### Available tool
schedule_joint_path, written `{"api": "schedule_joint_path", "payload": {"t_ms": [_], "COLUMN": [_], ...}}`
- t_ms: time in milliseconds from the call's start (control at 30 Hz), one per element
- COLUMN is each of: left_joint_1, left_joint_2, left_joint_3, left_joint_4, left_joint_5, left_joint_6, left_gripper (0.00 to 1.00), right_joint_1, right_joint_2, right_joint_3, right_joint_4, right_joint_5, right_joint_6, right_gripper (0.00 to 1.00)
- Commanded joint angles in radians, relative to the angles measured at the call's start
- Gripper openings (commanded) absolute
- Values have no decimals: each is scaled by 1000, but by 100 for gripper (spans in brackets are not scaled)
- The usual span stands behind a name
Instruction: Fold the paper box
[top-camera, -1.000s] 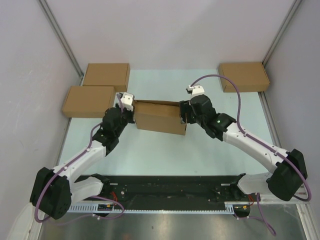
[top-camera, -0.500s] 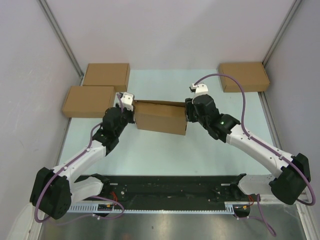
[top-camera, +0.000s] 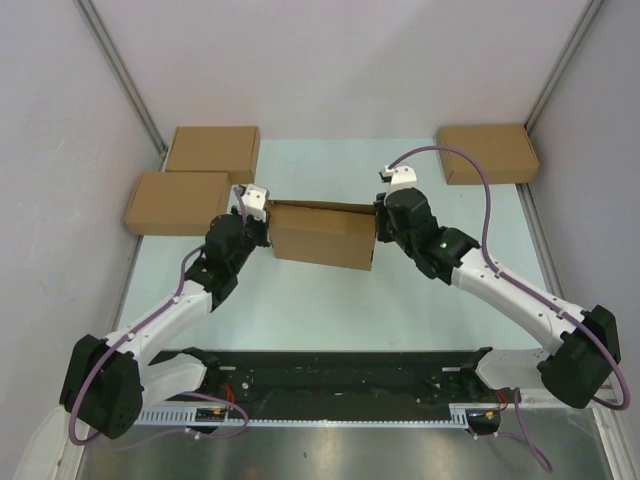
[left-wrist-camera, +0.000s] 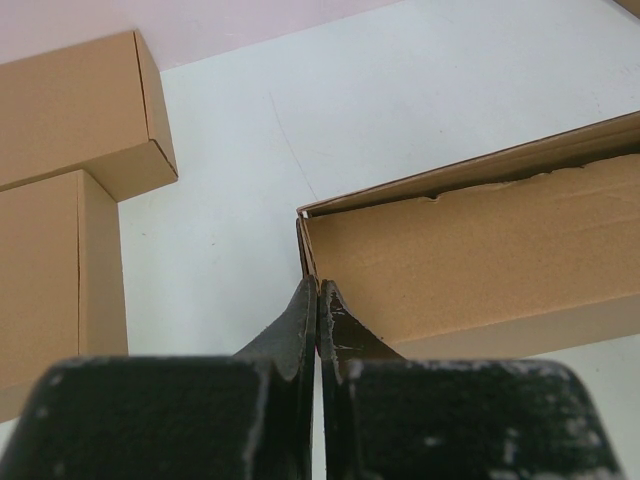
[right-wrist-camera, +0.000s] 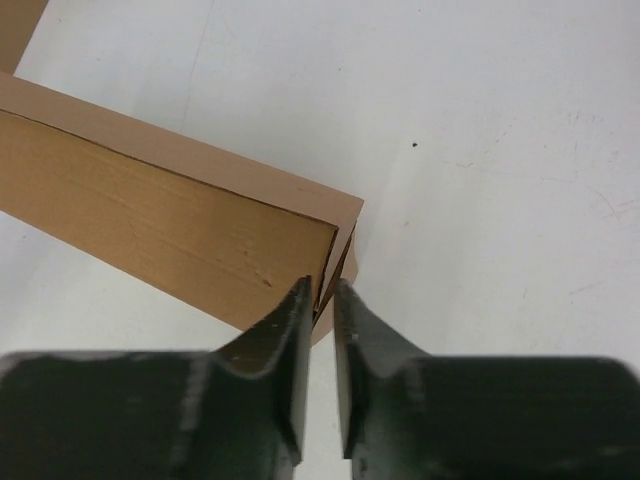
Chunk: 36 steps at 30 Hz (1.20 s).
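As left claw (left-wrist-camera: 317, 300) and right claw (right-wrist-camera: 322, 300) pinch end walls of the paper box (top-camera: 322, 236), I judge: squaring ends; lid tuck next.

Brown box (top-camera: 212, 153) upper left, second box (top-camera: 177, 202) right against it, lower left. Third box (top-camera: 487, 153) upper right. All on pale table (top-camera: 320, 310). Black rail (top-camera: 330, 385) along bottom.

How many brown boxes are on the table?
4: the back-left box, the left box just in front of it, the back-right box, and the paper box in the middle. None seems hidden.
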Motion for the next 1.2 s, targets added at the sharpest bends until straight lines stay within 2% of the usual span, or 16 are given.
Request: {"api": "schedule_joint_path", "payload": {"t_ms": [0,133,967,1067,1167], "left_joint_1": [-21,-21,-21,-21,-21], "left_joint_2": [21,16,-1,-10,-24], "left_joint_3": [7,7,15,16,15], "left_joint_4": [-118,-120,-124,-126,-124], "left_joint_5": [79,78,76,72,64], "left_joint_6": [-28,-26,-31,-34,-34], "left_gripper": [0,0,0,2,9], "right_joint_1": [-6,-6,42,42,37], "right_joint_2": [13,23,69,69,64], "right_joint_3": [41,41,-16,-36,-42], "right_joint_4": [37,33,10,16,19], "right_joint_5": [24,26,27,25,21], "right_joint_6": [-13,-13,20,25,28], "right_gripper": [11,0,0,0,0]}}
